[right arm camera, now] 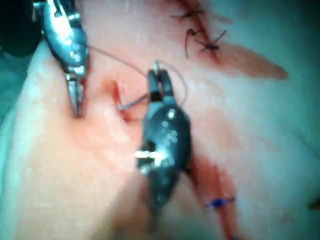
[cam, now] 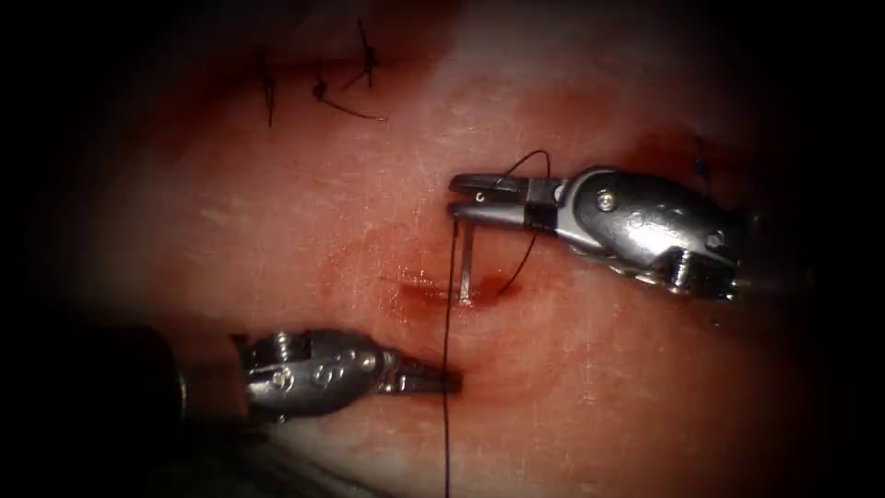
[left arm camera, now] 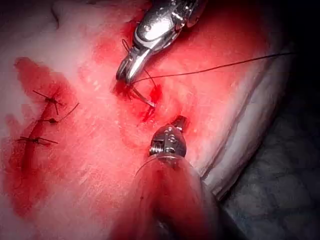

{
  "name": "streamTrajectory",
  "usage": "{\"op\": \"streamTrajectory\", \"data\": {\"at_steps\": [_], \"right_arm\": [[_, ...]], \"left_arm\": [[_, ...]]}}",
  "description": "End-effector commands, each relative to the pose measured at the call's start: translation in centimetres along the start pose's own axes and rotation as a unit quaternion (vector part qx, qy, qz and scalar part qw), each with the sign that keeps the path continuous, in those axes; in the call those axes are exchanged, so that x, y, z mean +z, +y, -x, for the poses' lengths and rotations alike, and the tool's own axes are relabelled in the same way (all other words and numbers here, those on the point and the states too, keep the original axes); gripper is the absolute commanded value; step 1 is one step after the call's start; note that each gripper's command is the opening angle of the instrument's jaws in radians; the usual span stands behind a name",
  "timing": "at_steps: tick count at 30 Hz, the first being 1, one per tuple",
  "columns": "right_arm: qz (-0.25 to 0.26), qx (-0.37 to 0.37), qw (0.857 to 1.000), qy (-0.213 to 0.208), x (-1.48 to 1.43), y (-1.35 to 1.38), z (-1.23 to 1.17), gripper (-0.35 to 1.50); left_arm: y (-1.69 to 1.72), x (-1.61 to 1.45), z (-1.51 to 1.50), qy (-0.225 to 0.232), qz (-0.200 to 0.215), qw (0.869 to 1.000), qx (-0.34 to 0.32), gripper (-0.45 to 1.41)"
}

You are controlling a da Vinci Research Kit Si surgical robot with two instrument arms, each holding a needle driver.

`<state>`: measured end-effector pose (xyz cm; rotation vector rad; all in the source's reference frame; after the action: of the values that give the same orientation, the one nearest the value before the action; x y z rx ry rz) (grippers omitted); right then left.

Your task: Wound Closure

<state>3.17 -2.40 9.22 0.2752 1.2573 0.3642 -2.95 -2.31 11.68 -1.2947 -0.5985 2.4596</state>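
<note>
While the right arm's tool (cam: 454,196) reaches in from the right of the endoscope frame, we see its two jaws lying nearly together, clamped on the needle (cam: 466,263) at its upper end. From that grip the needle hangs straight down to the tissue (cam: 277,231), and its lower end meets the surface at the cut (cam: 461,293), a short dark red slit near the middle of the frame; we cannot tell how deep the tip sits. Red fluid (cam: 369,272) stains the tissue around the slit and spreads to its left. We follow the thread (cam: 448,369) as a black line that runs from the right tool's jaws straight down past the needle and out at the bottom edge of the frame, while a second stretch loops up over the jaws and curves back down to the right end of the cut. The left arm's tool (cam: 442,378) enters from the lower left, with its jaws pressed together and their tips just beside the hanging thread, below the cut; we cannot tell whether they pinch the thread or only touch it. At the upper left of the frame we see finished stitches (cam: 346,83) with short cut ends standing up, well apart from both tools. In the left wrist view the right tool (left arm camera: 127,75) stands over the cut with the needle (left arm camera: 145,100) slanting from its jaws into the red patch.
</note>
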Motion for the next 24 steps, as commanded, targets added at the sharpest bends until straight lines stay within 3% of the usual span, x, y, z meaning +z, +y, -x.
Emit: {"op": "streamTrajectory", "data": {"at_steps": [1,24], "right_arm": [[-0.001,0.008,1.000,0.001,0.08,-0.02,0.03,-0.35],[-0.009,0.147,0.989,-0.006,0.13,-0.05,-0.02,-0.35]], "left_arm": [[0.02,0.09,0.05,0.001,0.002,1.000,-0.001,-0.45],[-0.01,0.11,0.15,-0.002,0.001,1.000,0.007,-0.45]]}}
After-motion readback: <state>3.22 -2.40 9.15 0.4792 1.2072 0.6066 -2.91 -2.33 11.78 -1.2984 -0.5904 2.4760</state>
